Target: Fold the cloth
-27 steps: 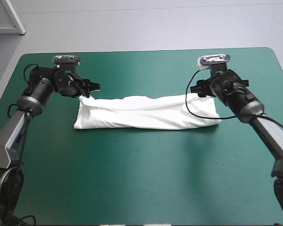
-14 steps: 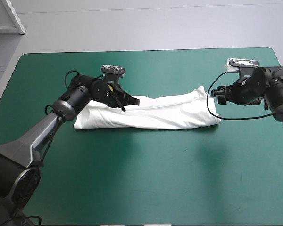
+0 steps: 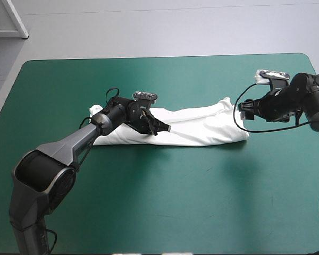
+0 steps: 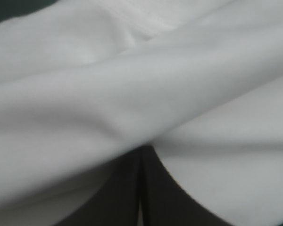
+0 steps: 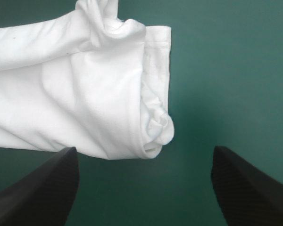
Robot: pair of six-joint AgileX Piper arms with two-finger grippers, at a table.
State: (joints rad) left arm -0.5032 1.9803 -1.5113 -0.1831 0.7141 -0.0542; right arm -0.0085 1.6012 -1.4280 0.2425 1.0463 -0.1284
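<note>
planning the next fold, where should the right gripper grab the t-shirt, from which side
Probably the T-shirt at its right end, across the stacked layers, coming from the robot's right: that end faces the right gripper, whose fingers stand open.

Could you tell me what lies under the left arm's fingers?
Only the white T-shirt, lying as a long band on the teal-green cover; the fingers of the left gripper rest shut on it. The cover beneath is hidden.

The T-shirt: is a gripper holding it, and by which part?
No, the left gripper only rests shut on the T-shirt near its middle; the right gripper holds nothing.
</note>
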